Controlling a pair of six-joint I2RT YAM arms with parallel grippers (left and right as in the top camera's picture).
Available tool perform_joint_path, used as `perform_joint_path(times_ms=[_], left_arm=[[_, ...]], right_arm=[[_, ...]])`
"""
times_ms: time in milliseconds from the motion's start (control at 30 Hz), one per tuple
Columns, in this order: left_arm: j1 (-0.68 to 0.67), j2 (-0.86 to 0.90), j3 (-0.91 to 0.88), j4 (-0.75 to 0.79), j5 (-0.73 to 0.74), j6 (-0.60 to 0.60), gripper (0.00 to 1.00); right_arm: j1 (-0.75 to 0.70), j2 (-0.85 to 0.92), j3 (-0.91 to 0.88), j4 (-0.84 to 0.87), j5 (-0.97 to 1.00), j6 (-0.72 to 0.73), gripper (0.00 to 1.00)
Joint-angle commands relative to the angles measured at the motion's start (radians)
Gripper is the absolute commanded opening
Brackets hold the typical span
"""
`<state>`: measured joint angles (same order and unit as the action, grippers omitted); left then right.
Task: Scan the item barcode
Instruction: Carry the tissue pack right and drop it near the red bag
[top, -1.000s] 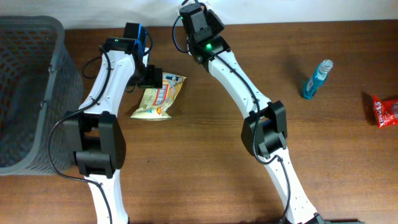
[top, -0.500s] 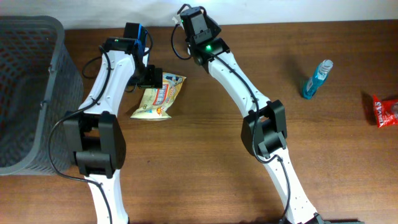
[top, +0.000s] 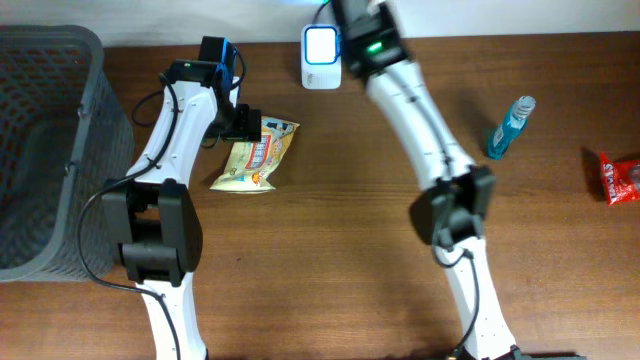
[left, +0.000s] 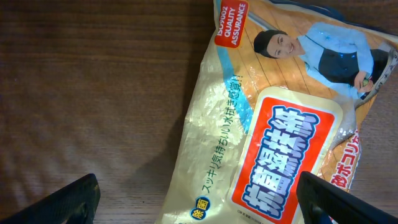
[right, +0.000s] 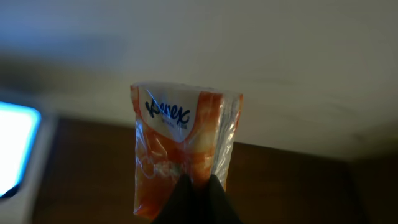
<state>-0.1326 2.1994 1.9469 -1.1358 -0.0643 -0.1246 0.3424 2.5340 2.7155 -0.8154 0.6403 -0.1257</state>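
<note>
The item in hand is an orange Kleenex tissue pack (right: 183, 140); my right gripper (right: 198, 186) is shut on its lower edge and holds it upright at the table's far edge. The overhead view does not show the pack. A white scanner (top: 321, 45) with a lit blue-white screen stands at the back of the table, just left of the right wrist (top: 375, 45); it shows blurred at the left of the right wrist view, scanner (right: 15, 149). My left gripper (left: 202, 202) hangs open just above a yellow pack of cleaning wipes lying flat on the table, pack of cleaning wipes.
A grey mesh basket (top: 40, 150) fills the left side of the table. A blue bottle (top: 510, 127) stands at the right, and a red packet (top: 620, 178) lies at the right edge.
My right arm has swung to the right with the tissue pack, uncovering the lit scanner it was over. The left arm and the pack of cleaning wipes have not moved.
</note>
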Motion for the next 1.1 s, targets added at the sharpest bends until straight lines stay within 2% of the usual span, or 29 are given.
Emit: perform_joint_path(times_ms=[0, 200, 467, 633, 933, 1000, 1067], left_arm=[[-0.004, 0.003, 0.015, -0.001, -0.008, 0.005, 0.99], [-0.004, 0.003, 0.015, -0.001, -0.008, 0.005, 0.99], [-0.004, 0.003, 0.015, -0.001, -0.008, 0.005, 0.99], [-0.004, 0.003, 0.015, -0.001, -0.008, 0.005, 0.99], [-0.004, 0.003, 0.015, -0.001, -0.008, 0.005, 0.99], [-0.004, 0.003, 0.015, -0.001, -0.008, 0.005, 0.99], [-0.004, 0.003, 0.015, -0.001, -0.008, 0.005, 0.99]], right_arm=[[-0.128, -0.200, 0.061, -0.086, -0.008, 0.204, 0.04], [-0.350, -0.291, 0.061, -0.312, -0.001, 0.326, 0.04], [-0.710, -0.273, 0.003, -0.589, -0.048, 0.558, 0.04], [-0.859, -0.249, -0.123, -0.597, -0.139, 0.558, 0.04], [-1.012, -0.249, -0.465, -0.418, -0.132, 0.557, 0.04], [-1.030, -0.249, -0.508, -0.384, -0.132, 0.555, 0.11], [-1.056, -0.249, -0.542, -0.356, -0.132, 0.553, 0.34]])
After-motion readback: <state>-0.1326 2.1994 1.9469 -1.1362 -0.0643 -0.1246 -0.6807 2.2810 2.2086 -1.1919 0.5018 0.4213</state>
